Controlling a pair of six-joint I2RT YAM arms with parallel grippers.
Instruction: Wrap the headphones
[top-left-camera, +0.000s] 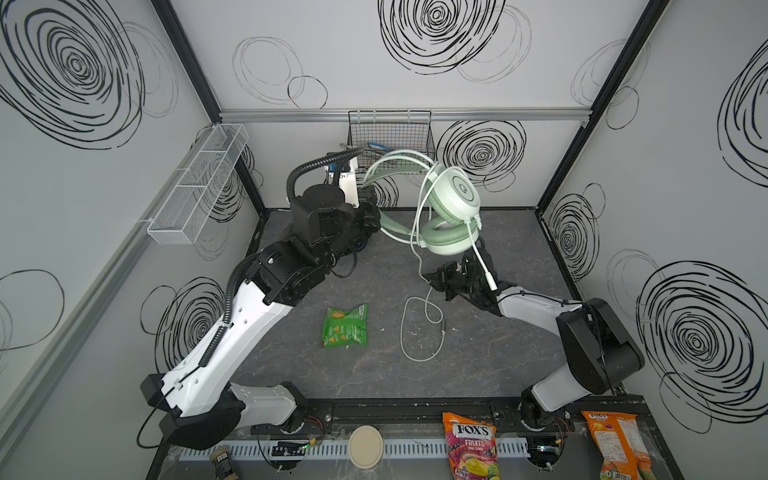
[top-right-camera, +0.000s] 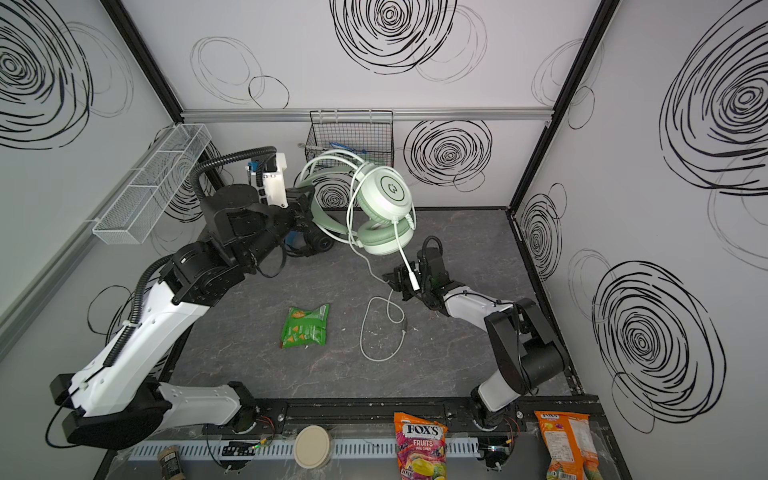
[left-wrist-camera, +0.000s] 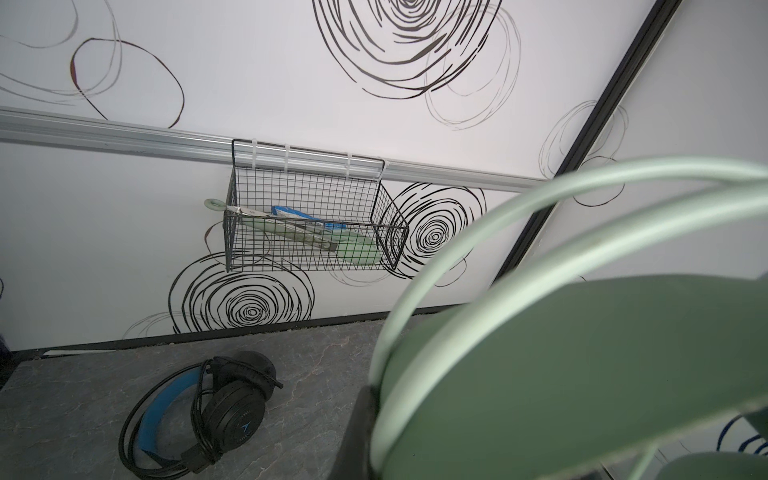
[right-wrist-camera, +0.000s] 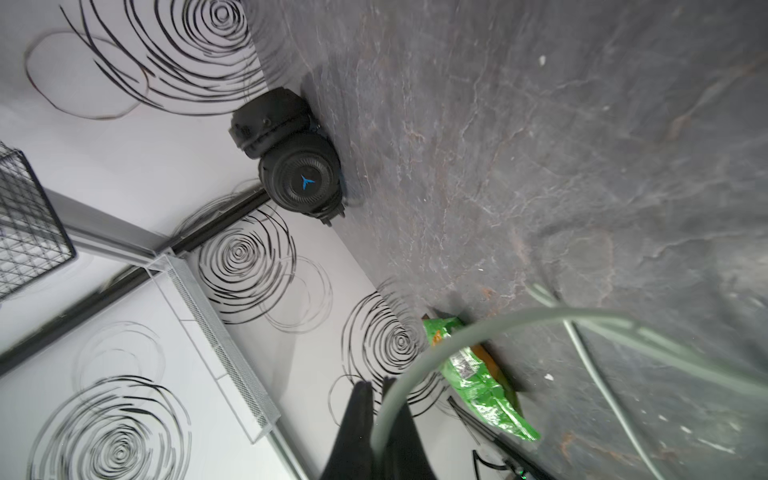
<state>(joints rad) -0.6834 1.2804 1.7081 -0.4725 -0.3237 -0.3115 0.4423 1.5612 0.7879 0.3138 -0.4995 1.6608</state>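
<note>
Dark marbled tabletop is overhung by the mint green over-ear headset, clamped at its headband by the closed left gripper. Its pale whitish cable is pinched by the closed right gripper.

The mint green headset trails a pale whitish cable. The black headset has a blue-lined band and a blue emblem. The desk is dark grey, marble-veined. The walls are white with black scribbled swirls. The snack bag is bright green.
</note>
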